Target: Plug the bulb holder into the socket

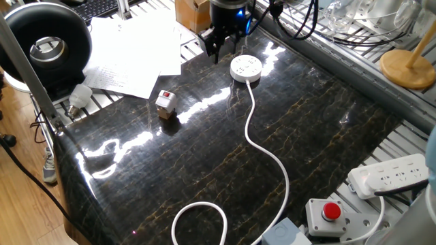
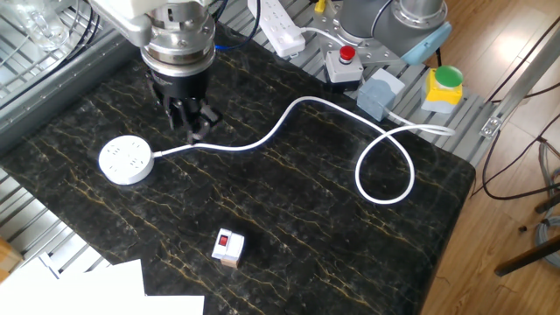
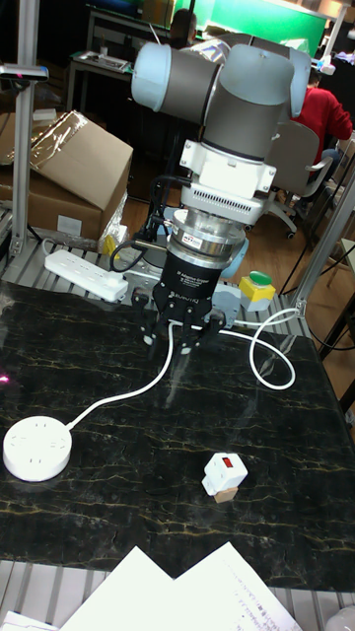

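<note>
The bulb holder point(image 1: 164, 101) point(image 2: 228, 245) point(image 3: 224, 473) is a small white boxy piece with a red patch. It rests on a small brown block on the dark marble table point(image 1: 306, 129), near the papers. The socket point(image 1: 246, 68) point(image 2: 125, 160) point(image 3: 36, 447) is a round white puck lying flat, with its white cord point(image 1: 267, 153) trailing across the table. My gripper point(image 1: 219, 49) point(image 2: 187, 121) point(image 3: 178, 338) hangs high above the table beside the socket, close to the cord, far from the bulb holder. Its fingers stand apart and hold nothing.
Sheets of paper point(image 1: 133, 51) and a light bulb point(image 1: 80, 96) lie past the table's edge near the bulb holder. A white power strip point(image 1: 388, 173) point(image 3: 84, 274), a red button box point(image 1: 330, 214) and a green button box point(image 2: 444, 83) sit by the robot base. The cord ends in a loop point(image 2: 385, 166).
</note>
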### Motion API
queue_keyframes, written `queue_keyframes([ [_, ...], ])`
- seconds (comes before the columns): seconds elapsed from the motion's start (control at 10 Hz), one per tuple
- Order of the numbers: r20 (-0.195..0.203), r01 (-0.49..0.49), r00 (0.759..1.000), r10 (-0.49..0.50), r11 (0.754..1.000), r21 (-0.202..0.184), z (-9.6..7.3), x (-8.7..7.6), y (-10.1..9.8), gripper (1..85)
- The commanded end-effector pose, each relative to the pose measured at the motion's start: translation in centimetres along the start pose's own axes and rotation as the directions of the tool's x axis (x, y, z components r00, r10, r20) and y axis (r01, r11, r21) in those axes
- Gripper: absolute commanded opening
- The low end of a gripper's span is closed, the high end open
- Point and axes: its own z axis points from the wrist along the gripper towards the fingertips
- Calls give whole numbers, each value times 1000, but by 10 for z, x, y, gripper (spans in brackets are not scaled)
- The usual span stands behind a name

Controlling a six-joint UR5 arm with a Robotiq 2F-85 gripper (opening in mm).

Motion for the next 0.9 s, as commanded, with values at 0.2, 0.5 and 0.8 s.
queue_keyframes([
  [0.2,31,-11,999,11,1000,5,-2,-9,-2,10],
  [0.5,-15,36,999,-37,999,-27,-4,-3,0,10],
  [0.8,-53,45,998,-43,999,29,-19,-10,3,10],
])
